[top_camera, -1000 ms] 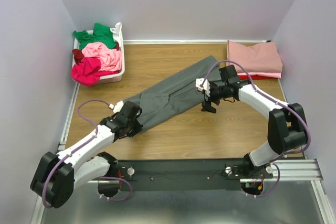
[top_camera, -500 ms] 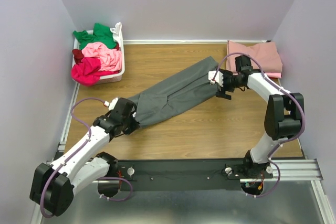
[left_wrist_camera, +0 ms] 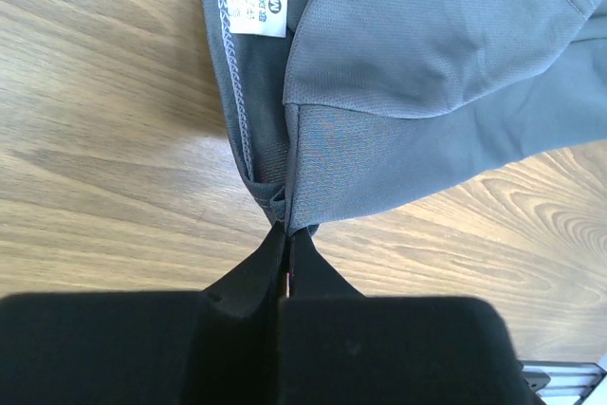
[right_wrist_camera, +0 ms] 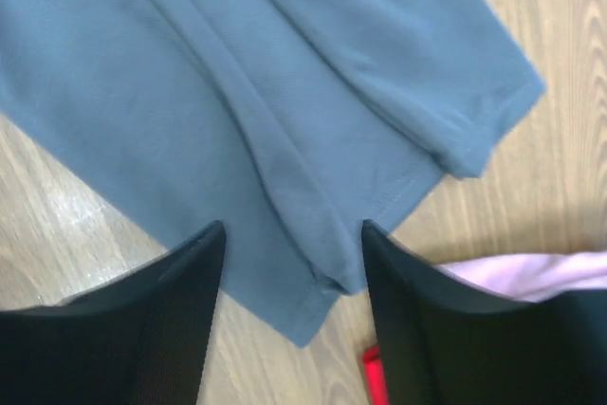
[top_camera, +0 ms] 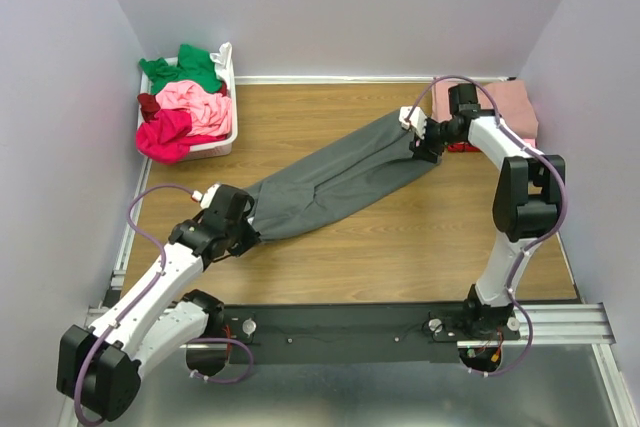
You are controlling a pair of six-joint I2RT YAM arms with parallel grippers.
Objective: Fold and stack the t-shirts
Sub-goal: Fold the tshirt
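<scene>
Our left gripper clamps the dark grey cloth t-shirt at lower left; its long axis runs upper right, beneath our open-jawed right gripper.

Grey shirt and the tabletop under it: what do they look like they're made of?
Grey shirt: looks like a fine knit, possibly synthetic mesh, matte; tiny pinhole texture and stitched hems show in the left wrist view. Tabletop: wood-grain surface, perhaps laminate or veneer, smooth with a slight sheen; even grain lines and a soft glare patch show.
</scene>
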